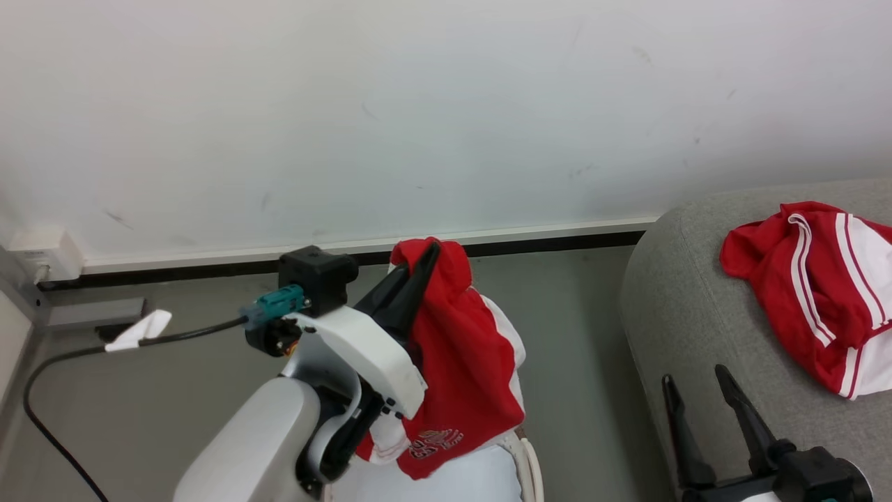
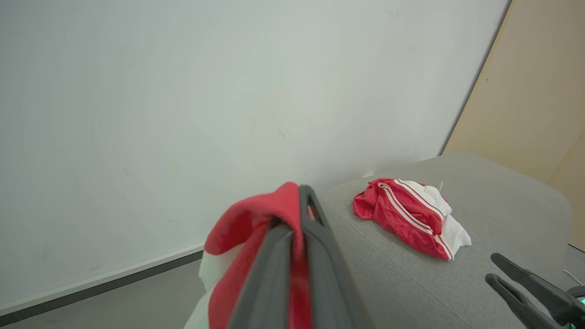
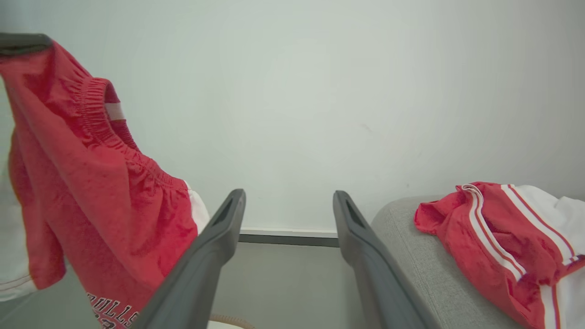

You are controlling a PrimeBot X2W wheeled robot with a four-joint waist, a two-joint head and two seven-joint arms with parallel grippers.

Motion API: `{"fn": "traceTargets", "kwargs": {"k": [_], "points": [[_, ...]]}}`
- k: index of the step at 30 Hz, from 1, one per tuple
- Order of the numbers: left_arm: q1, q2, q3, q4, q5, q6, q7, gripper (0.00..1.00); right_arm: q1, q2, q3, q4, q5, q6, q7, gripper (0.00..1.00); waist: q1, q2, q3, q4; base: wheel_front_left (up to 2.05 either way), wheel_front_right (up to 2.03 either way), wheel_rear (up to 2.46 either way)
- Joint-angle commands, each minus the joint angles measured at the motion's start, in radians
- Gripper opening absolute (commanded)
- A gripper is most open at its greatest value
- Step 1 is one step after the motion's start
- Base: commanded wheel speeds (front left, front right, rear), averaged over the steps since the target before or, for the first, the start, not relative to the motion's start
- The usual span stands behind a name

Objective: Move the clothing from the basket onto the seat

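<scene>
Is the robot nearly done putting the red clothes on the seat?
One red garment already lies on the seat. The left gripper is shut on a second garment, held up beside the seat. That one has yet to land; the right gripper is open.

The left gripper (image 1: 418, 275) has two long, tapering dark grey fingers with slotted tips. Behind it come a glossy white wrist shell (image 1: 362, 348) (small dark screws along its edge), a black boxy camera module (image 1: 317, 275), a teal connector (image 1: 279, 303) and a black cable (image 1: 174, 335) bearing a white tag (image 1: 143, 328). The right gripper (image 1: 695, 380) matches it.
</scene>
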Motion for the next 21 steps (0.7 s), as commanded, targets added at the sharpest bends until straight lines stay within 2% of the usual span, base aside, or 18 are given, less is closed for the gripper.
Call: {"fn": "traceTargets", "kwargs": {"k": [1, 8, 16, 21], "points": [[0.014, 0.006, -0.001, -0.015, -0.005, 0.004, 0.004, 0.00, 0.000, -0.002, 0.014, -0.013, -0.024, -0.002, 0.000, 1.00, 0.0002, 0.0000, 0.002, 0.000, 0.00, 0.00, 0.00], [0.029, 0.006, -0.010, -0.066, -0.007, 0.014, 0.010, 0.00, -0.046, -0.003, 0.156, -0.065, -0.062, -0.002, 0.000, 1.00, 0.0002, 0.0000, 0.011, -0.004, 0.00, 0.00, 0.00], [0.037, -0.023, -0.048, -0.106, -0.003, 0.010, 0.013, 0.00, -0.101, -0.003, 0.305, -0.060, -0.036, -0.002, 0.000, 1.00, 0.0002, 0.0000, 0.014, 0.002, 0.00, 0.00, 0.00], [0.042, -0.049, -0.088, -0.143, 0.006, 0.006, 0.025, 0.00, -0.145, -0.003, 0.346, -0.035, -0.044, -0.002, 0.000, 1.00, 0.0002, 0.0000, 0.013, 0.009, 0.00, 0.00, 0.00]]}}
